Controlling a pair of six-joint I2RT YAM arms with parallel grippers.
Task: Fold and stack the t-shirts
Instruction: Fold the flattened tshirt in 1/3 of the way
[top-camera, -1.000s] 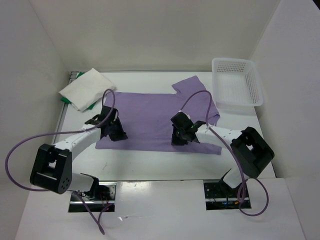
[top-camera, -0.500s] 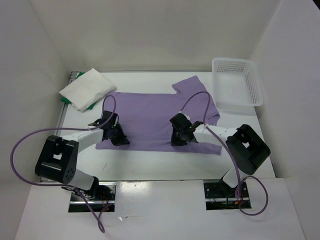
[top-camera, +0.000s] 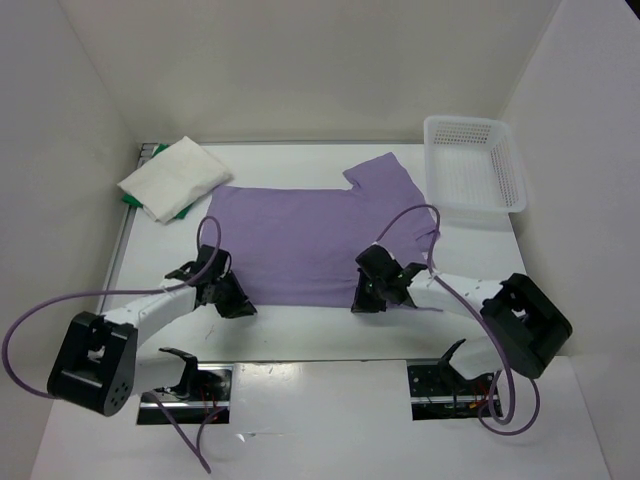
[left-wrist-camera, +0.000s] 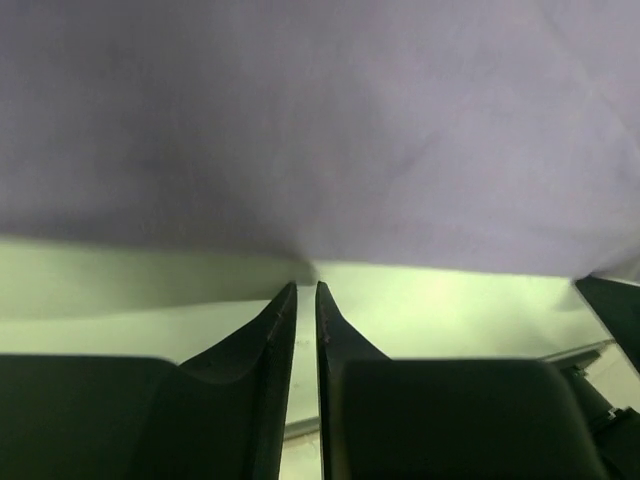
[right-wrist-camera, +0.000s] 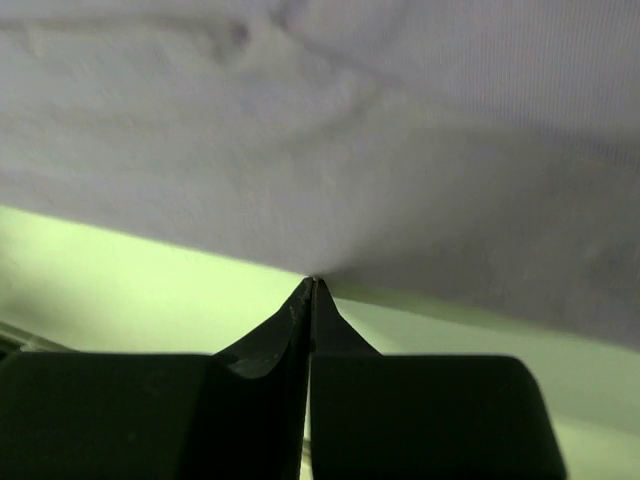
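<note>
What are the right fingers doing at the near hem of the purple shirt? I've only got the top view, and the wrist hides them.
Observer: In the right wrist view the right fingers are shut tight, and the hem of the purple shirt runs straight past their tips.
Operator: And the left ones?
Observer: The left fingers show a thin slit between them, tips at the hem; I can't tell whether cloth is caught.

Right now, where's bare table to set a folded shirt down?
Free: far strip behind the lavender t-shirt, between white t-shirt and basket; narrow near strip between left gripper and right gripper. Crowded: centre under lavender cloth, far corners.
</note>
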